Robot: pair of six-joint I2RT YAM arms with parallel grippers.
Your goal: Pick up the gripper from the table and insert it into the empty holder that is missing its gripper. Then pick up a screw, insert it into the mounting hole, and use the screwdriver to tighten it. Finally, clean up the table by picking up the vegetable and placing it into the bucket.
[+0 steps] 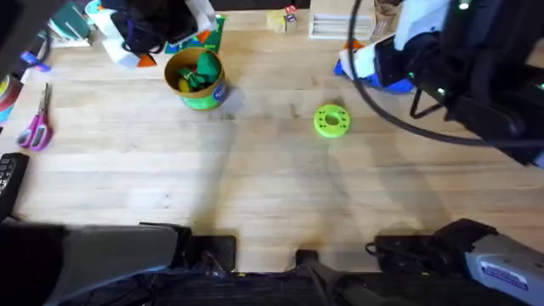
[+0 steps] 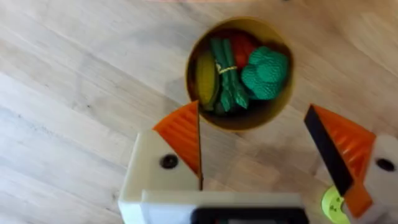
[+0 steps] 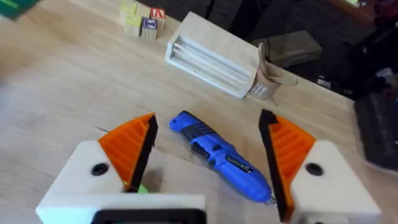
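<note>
My left end effector (image 2: 255,152) spread over bucket (image 2: 239,71), vegetable (image 2: 227,74) inside; right end effector (image 3: 208,152) spread above screwdriver (image 3: 221,155): rigid, slick, grab mid-barrel

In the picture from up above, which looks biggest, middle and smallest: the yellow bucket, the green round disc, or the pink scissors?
1. The bucket looks biggest.
2. The scissors: longer than the disc but thin, so this spot is unsure.
3. The green disc looks smallest.

The desk (image 1: 255,178) is showing pale, matt wood grain; the screwdriver (image 3: 221,155) is gleaming as glossy blue plastic (ribbed grip), and the bucket (image 2: 239,118) is looking smooth inside.
</note>
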